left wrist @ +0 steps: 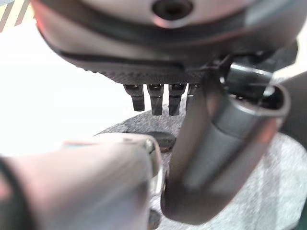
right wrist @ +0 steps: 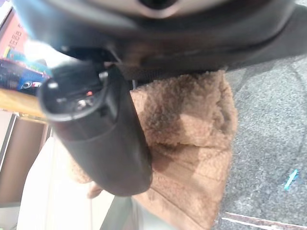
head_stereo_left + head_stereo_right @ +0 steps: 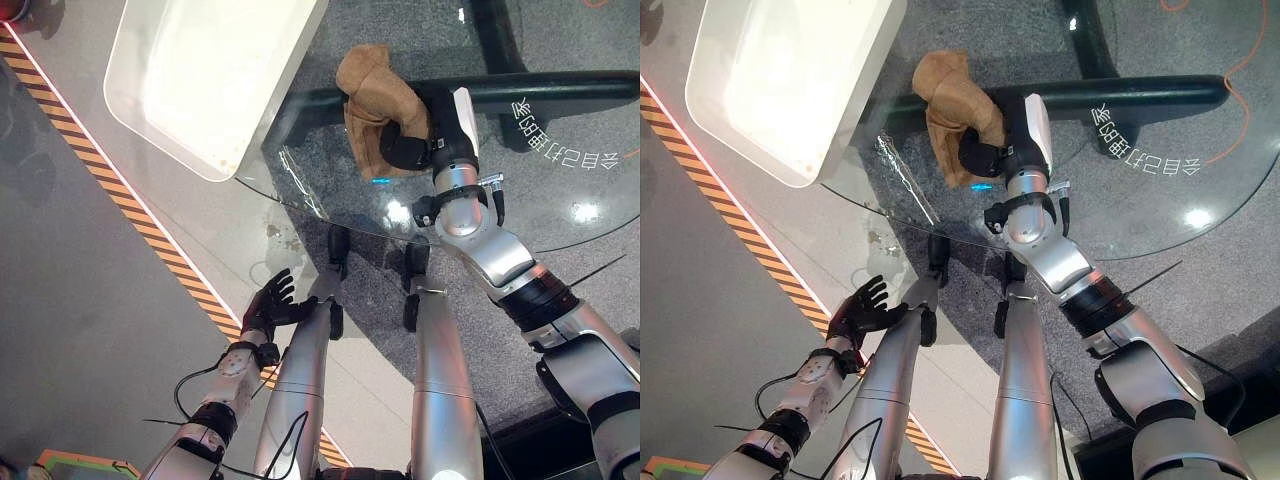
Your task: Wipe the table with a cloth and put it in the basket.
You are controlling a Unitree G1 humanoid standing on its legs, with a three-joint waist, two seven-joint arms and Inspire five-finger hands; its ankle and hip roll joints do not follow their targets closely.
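A brown fleecy cloth (image 3: 368, 92) hangs bunched above the round glass table (image 3: 560, 215), near its far left edge. My right hand (image 3: 408, 148) grips the cloth's near side, with its fingers curled into the fabric. In the right wrist view the thumb (image 2: 108, 139) presses against the cloth (image 2: 192, 124), which hangs in folds past it. My left hand (image 3: 268, 306) hangs low at the left, beside the table's rim and off the glass, its fingers spread and holding nothing.
A large white rounded-corner basket (image 3: 210, 70) stands at the far left, its corner overlapping the glass. A dark bar of the table's base (image 3: 570, 88) shows through the glass. Yellow-and-black floor tape (image 3: 120, 190) runs diagonally at the left.
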